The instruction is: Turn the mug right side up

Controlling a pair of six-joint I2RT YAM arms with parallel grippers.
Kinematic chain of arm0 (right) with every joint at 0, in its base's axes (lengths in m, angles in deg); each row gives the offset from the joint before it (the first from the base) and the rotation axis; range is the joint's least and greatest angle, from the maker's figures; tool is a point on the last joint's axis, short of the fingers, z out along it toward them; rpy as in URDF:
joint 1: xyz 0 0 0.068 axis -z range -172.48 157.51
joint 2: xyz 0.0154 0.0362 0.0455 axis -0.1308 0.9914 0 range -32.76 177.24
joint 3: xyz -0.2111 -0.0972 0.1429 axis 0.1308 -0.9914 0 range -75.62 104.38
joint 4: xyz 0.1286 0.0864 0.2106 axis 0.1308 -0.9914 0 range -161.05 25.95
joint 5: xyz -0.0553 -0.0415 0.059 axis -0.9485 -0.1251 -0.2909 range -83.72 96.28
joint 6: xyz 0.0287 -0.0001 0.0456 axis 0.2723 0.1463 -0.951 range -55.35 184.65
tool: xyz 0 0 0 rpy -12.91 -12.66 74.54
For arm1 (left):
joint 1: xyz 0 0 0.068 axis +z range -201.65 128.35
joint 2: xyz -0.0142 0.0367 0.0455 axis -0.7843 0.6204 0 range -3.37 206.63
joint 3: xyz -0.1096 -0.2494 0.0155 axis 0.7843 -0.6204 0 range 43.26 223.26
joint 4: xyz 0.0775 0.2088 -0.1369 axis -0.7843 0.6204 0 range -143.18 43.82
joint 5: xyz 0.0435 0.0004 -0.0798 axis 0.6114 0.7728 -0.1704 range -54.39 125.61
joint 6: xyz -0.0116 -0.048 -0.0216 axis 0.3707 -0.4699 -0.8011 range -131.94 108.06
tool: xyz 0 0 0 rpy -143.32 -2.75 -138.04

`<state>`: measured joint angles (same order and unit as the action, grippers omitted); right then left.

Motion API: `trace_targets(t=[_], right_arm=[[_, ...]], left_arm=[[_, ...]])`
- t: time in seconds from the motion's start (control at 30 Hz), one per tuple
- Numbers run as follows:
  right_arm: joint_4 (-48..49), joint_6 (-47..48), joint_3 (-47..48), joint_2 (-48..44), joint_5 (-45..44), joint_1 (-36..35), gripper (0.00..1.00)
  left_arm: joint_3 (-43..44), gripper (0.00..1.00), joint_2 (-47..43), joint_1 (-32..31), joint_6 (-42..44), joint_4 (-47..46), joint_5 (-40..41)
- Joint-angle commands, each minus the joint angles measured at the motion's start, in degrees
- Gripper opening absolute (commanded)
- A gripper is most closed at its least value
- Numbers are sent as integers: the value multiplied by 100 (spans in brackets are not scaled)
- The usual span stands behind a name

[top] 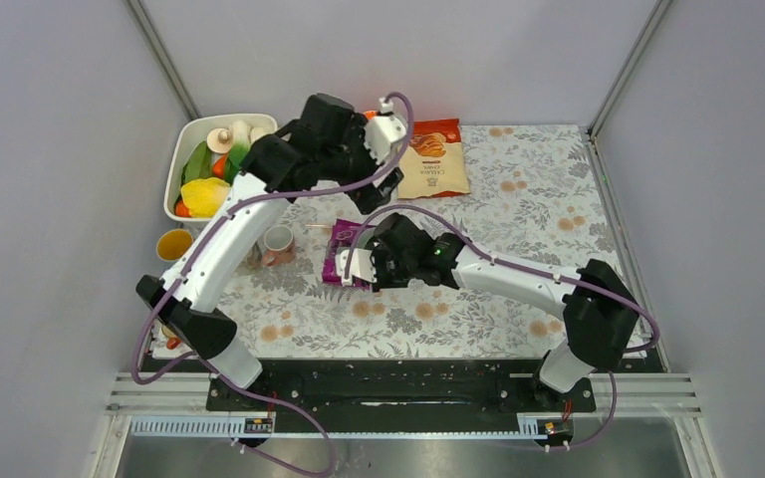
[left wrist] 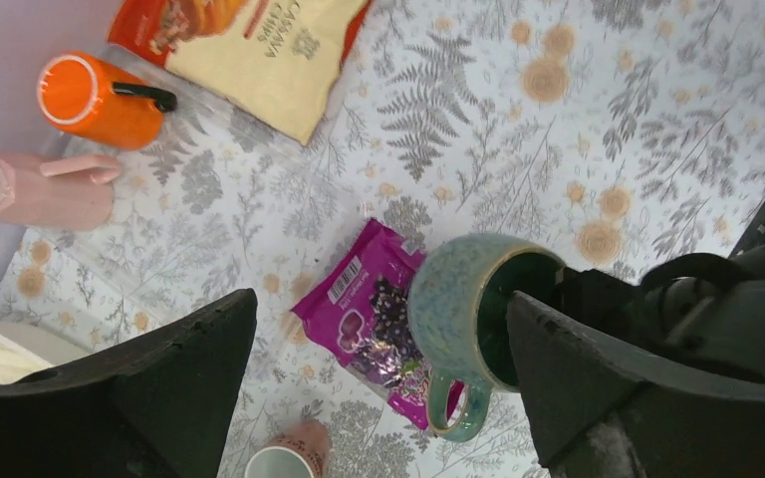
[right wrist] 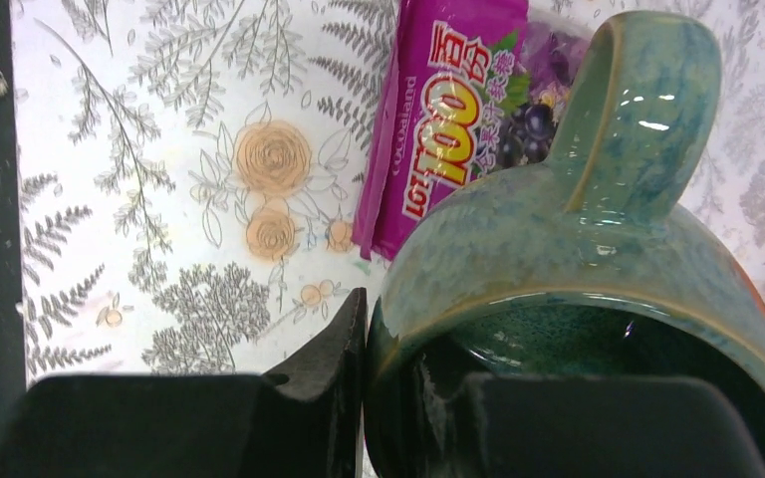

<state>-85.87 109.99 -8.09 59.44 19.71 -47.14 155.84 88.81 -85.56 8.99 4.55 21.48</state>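
The mug is teal-green glazed with a dark green inside. It lies tilted on its side in the air over a purple snack bag, its opening facing the right arm. My right gripper is shut on the mug's rim, one finger inside and one outside, handle pointing away. In the top view the right gripper hides the mug. My left gripper is open and empty, high above the mug, near the table's back.
A chips bag lies at the back. An orange mug and a pink one stand upside down by the back wall. A pink patterned cup, a yellow cup and a white bin of toy vegetables sit left.
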Motion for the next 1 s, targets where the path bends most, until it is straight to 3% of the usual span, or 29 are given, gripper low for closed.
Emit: trace_targets(t=[0.0, 0.3, 0.47, 0.53, 0.6, 0.67, 0.73, 0.77, 0.93, 0.97], right_arm=[[287, 777, 393, -745, -939, -166, 0], [381, 696, 430, -796, -1513, -420, 0], [437, 621, 527, -710, -1529, -493, 0], [477, 547, 550, -716, -1561, -494, 0], [555, 529, 515, -751, -1630, -498, 0], [614, 537, 452, -781, -1685, -494, 0], [613, 510, 425, -768, -1730, -494, 0], [616, 497, 420, -758, -1756, -496, 0], [749, 335, 323, -715, -2074, -494, 1], [777, 323, 285, -735, -2165, -494, 11]], left_arm=[[-493, 99, 8, -311, 265, 68, 772], [-1439, 98, -15, -727, 401, -412, 1460], [-1921, 90, 73, -917, 397, -1186, 2289], [-2144, 82, 128, -977, 495, -1391, 2556], [-2359, 68, 166, -992, 599, -1591, 2769], [-2497, 40, 189, -989, 655, -1694, 2868], [-2522, 4, 186, -987, 650, -1723, 2873], [-2538, 0, 181, -994, 650, -1730, 2859], [-2687, 0, 160, -910, 641, -1870, 2847], [-2713, 0, 168, -871, 630, -1897, 2833]])
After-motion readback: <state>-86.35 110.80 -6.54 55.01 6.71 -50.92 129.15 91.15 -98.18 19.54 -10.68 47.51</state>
